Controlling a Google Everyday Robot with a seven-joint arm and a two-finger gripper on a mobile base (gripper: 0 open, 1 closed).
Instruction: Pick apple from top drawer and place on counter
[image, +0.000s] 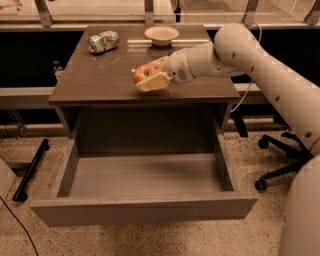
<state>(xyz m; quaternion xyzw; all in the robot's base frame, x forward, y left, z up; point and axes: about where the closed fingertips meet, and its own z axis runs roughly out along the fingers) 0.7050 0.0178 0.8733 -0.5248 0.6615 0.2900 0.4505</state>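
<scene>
The apple (143, 73) is small, red with yellowish patches. My gripper (152, 75) is shut on it, cream fingers (154, 82) clasping it from the right, and holds it just above the front middle of the counter (100, 75). The white arm reaches in from the right. The top drawer (145, 177) is pulled fully open below the counter, and its grey floor holds nothing.
A crushed can (103, 41) lies at the counter's back left. A pale bowl (161, 35) stands at the back middle. An office chair base (282, 160) is on the floor at the right. A black bar (30, 170) lies on the floor at the left.
</scene>
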